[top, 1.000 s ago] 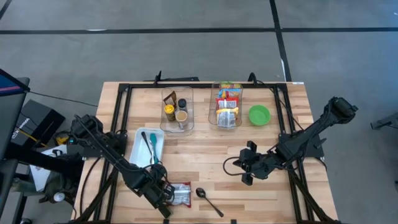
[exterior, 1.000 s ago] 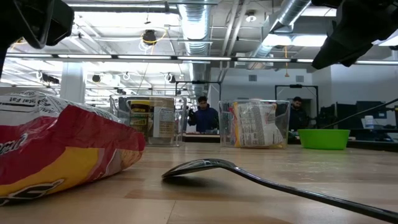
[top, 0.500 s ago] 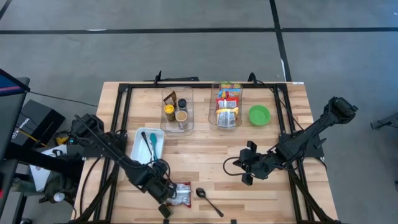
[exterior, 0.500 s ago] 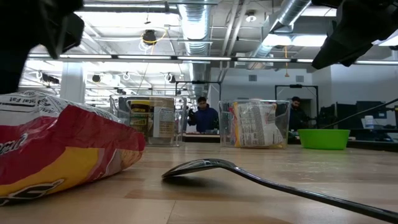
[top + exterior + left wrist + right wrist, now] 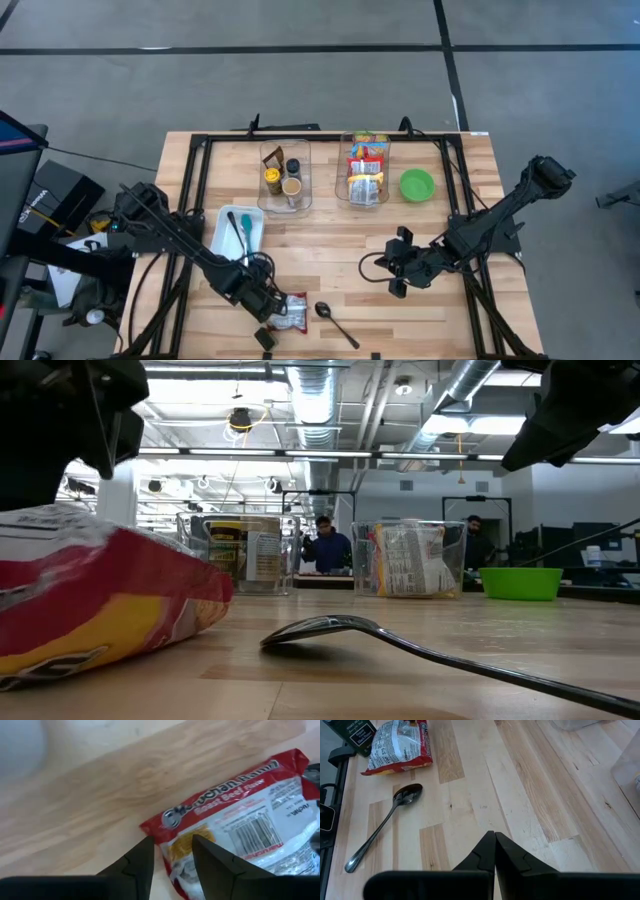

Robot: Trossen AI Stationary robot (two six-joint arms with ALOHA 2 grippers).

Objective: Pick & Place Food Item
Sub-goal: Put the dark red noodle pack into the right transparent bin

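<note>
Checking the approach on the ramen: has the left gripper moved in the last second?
Yes. The left gripper has shifted toward the ramen packet, farther from the white tray.

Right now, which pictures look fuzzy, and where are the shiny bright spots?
In the left wrist view, the ramen packet is a bit soft and the tabletop beyond it is blurry, with a pale smear in one corner. In the low view, the near end of the packet looks fuzzy, the ceiling lights glare, and the spoon shines. The high view looks sharp and evenly lit.
</note>
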